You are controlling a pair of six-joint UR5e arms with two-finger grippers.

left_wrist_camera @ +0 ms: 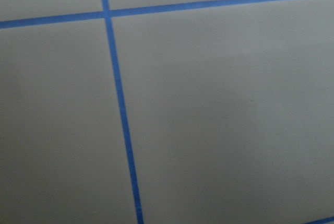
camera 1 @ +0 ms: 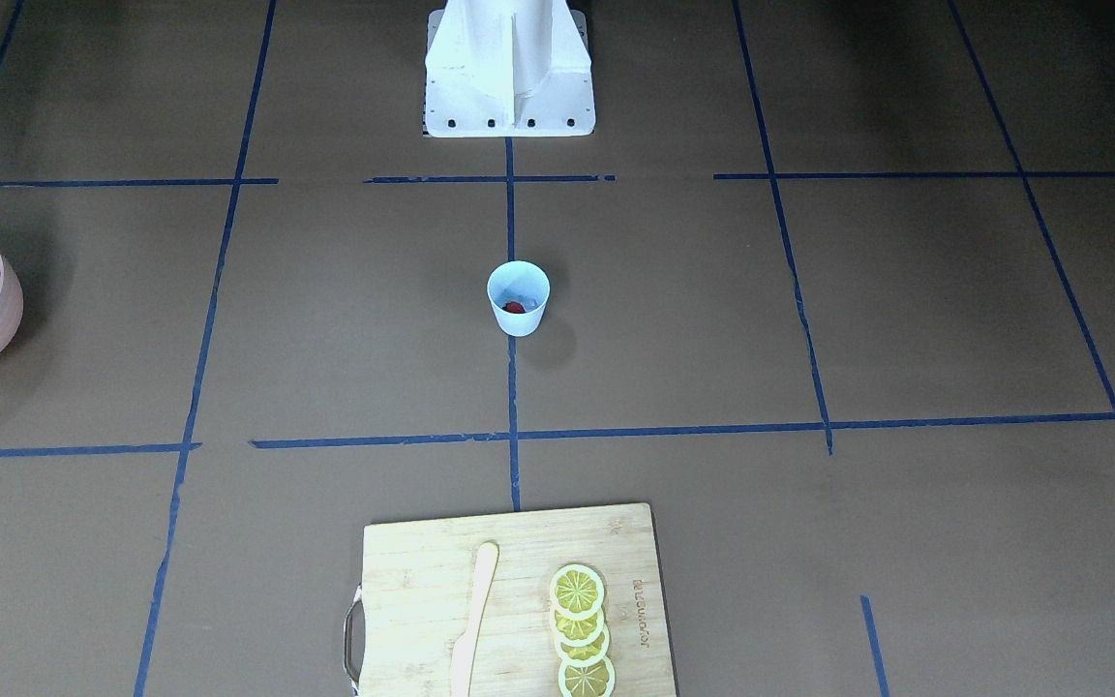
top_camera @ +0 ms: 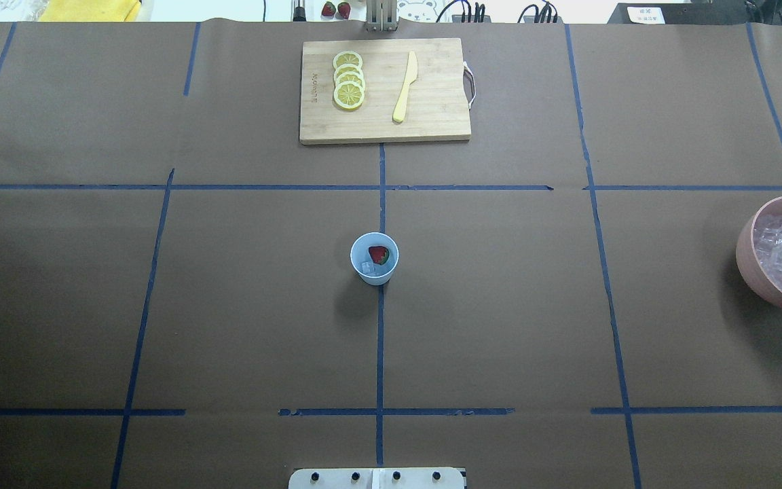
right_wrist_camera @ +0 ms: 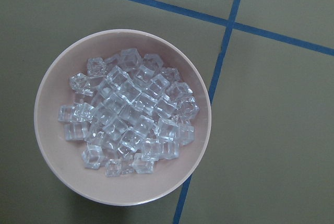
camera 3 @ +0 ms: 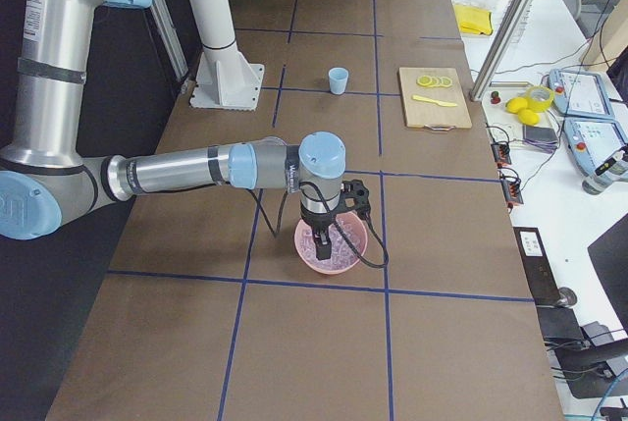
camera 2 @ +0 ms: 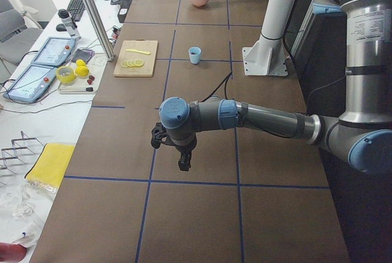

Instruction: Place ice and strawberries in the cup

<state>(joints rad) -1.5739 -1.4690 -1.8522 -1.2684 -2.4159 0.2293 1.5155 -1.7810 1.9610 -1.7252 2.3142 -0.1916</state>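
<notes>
The pale blue cup (top_camera: 374, 258) stands upright at the table's middle; it also shows in the front view (camera 1: 519, 298). Inside it lie a red strawberry (top_camera: 379, 255) and a clear ice cube (top_camera: 367, 267). The pink bowl (top_camera: 744, 251) at the right edge holds several ice cubes (right_wrist_camera: 130, 114). My right gripper (camera 3: 322, 247) hangs over that bowl; the right wrist view looks straight down into it and shows no fingers. My left gripper (camera 2: 184, 165) hovers above bare table, far from the cup. I cannot tell whether either gripper is open or shut.
A wooden cutting board (top_camera: 432, 115) at the far middle carries lemon slices (top_camera: 349, 80) and a pale knife (top_camera: 404, 87). The robot's white base (camera 1: 509, 68) stands in front of the cup. Blue tape lines grid the brown table. Two more strawberries (top_camera: 337, 9) lie beyond the table's far edge.
</notes>
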